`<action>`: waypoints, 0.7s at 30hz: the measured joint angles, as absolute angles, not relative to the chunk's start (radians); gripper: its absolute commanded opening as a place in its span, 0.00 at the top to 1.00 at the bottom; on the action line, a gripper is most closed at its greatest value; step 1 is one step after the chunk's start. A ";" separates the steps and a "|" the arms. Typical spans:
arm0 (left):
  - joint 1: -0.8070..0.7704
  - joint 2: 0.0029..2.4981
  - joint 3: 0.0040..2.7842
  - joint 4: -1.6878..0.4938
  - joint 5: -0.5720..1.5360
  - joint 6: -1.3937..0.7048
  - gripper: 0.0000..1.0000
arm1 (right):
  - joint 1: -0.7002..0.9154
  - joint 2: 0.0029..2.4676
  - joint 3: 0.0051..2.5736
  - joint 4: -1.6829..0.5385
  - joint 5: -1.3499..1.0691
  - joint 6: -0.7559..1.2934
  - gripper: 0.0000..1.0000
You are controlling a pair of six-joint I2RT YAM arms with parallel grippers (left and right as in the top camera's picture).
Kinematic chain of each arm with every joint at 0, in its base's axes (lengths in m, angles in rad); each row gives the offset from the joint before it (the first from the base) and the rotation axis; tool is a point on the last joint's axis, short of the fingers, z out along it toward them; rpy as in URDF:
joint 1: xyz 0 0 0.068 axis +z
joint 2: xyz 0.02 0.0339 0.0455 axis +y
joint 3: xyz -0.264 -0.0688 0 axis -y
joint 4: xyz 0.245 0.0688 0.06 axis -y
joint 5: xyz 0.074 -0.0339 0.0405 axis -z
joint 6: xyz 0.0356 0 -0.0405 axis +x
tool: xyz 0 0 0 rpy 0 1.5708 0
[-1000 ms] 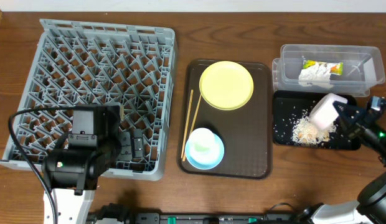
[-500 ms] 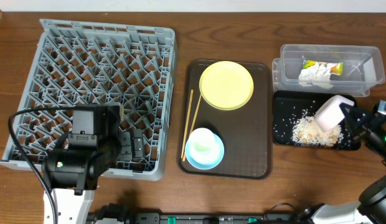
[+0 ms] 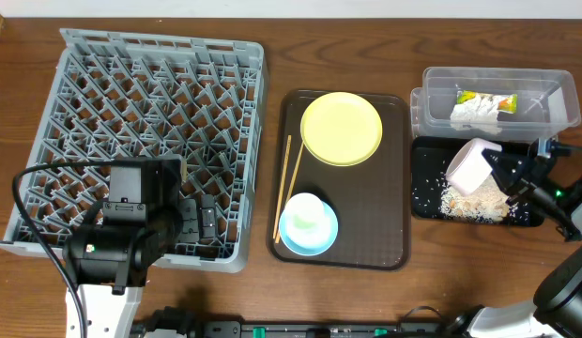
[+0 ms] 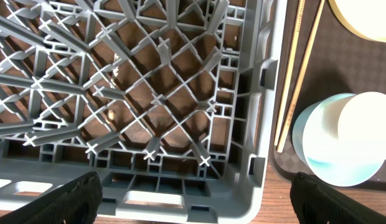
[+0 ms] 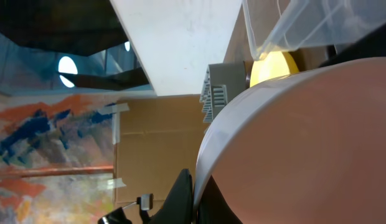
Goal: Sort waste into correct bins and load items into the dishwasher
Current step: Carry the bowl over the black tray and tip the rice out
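i have the right gripper (image 3: 495, 170) pressed onto the rim of the white bowl (image 3: 467, 166), holding it above the black tray (image 3: 424, 178). the bowl is tipped well off level. its rim end is at the gripper and its rounded body points left, toward the brown tray (image 3: 375, 221). the rice crumbs (image 3: 471, 200) lie heaped in the black tray just below it.

the wrapper (image 3: 486, 98) lies in the clear tub (image 3: 432, 80), its long axis along the tub's length, with the tissue (image 3: 471, 115) touching it. the chopsticks (image 3: 287, 192) lie on the brown tray's left side. they run near to far, leaning slightly right at the far end, beside the blue bowl (image 3: 305, 246), which holds the white cup (image 3: 308, 214). the plate (image 3: 341, 129) sits flat at the far end.

overhead hides the left gripper (image 4: 193, 193) under its arm. the left wrist view shows its fingers (image 4: 75, 199) spread wide over the dish rack (image 3: 141, 113), at the near right corner. the right wrist view is mostly bowl wall, with a dark finger (image 5: 180, 199) at its edge, and i can't tell which way the mouth faces.
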State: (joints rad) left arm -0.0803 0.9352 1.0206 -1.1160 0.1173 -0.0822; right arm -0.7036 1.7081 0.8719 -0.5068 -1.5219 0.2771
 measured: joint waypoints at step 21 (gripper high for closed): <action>-0.080 0.935 1.021 -1.116 0.117 -0.082 0.04 | -0.675 1.708 0.871 -0.469 -1.480 0.225 0.99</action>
State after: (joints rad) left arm -0.0803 0.9352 1.0206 -1.1160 0.1173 -0.0822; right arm -0.6750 1.7081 0.8707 -0.4694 -1.4799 0.2253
